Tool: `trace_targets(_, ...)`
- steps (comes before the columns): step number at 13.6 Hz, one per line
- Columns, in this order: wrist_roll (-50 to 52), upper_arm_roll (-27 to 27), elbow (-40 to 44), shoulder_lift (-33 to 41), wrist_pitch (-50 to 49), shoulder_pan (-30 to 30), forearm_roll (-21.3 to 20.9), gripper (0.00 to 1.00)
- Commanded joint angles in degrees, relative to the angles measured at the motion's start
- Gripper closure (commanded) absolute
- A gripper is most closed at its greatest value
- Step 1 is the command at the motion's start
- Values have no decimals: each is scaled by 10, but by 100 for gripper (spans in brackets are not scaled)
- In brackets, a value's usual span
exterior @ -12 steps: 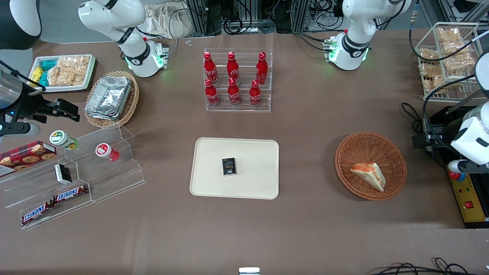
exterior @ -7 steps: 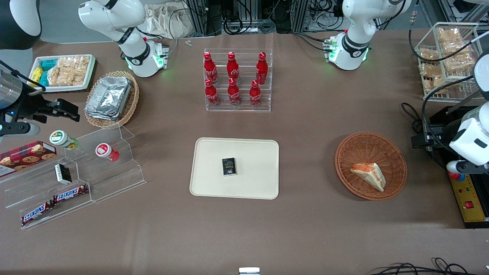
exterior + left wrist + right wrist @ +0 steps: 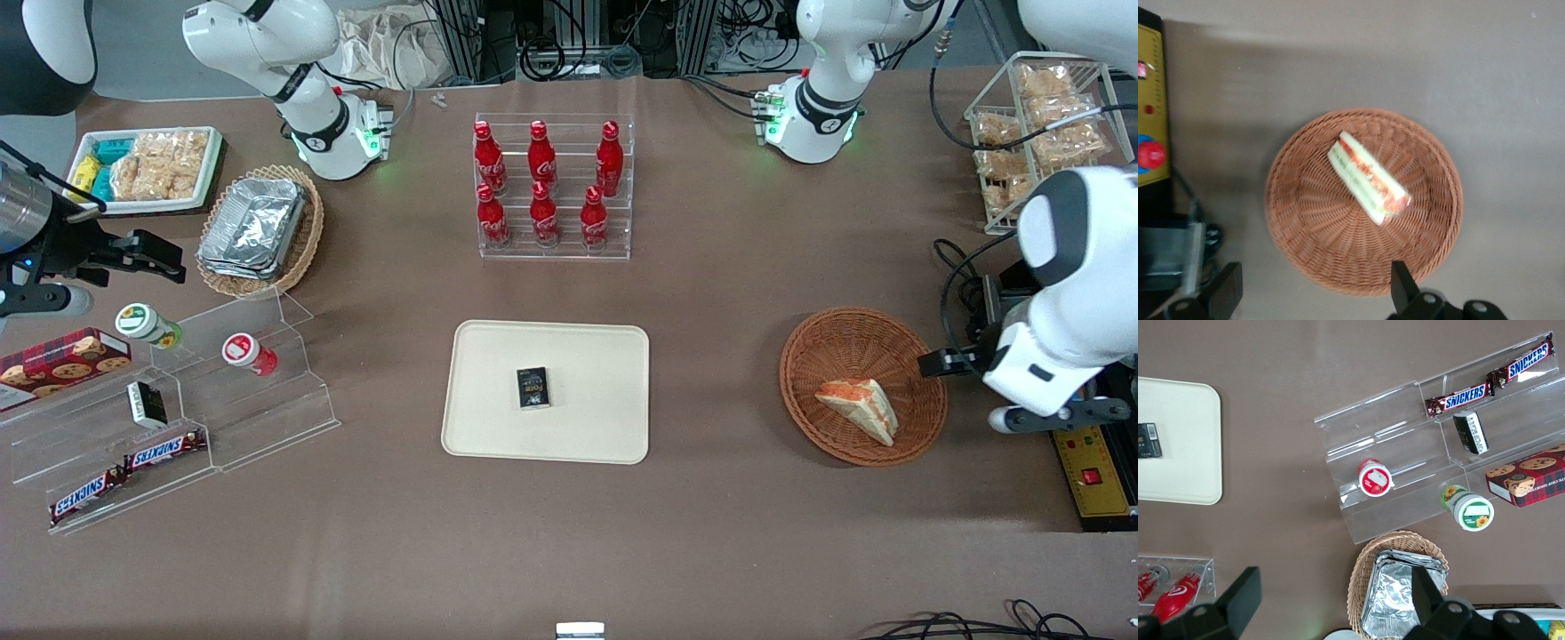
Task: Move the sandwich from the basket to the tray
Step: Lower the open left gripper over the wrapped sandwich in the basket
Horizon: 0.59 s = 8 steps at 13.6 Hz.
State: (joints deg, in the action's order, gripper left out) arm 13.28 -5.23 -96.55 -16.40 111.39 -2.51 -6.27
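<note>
The gripper [image 3: 1315,293], fingers apart and empty, has swung in above the basket [image 3: 818,351], so grasping the sandwich [image 3: 861,404] comes next, the tray [image 3: 480,427] waiting.

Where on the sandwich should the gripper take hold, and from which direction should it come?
Likely from above: the sandwich lies flat in the basket, long sides exposed. Close the fingers across its narrow width near the middle. The gripper is open, above the basket's rim.

A yellow control box [image 3: 1093,471] sits just beside the gripper [image 3: 932,363]. Cola bottles [image 3: 542,185] stand well apart from it. Snickers bars [image 3: 124,471] lie farthest off, toward the parked arm's end.
</note>
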Motion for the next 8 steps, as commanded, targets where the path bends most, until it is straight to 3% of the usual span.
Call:
trace_targets(1,128,-2,-40,4,27,12,-9,0)
trace_targets(8,361,-2,-79,-31,116,9,3,0)
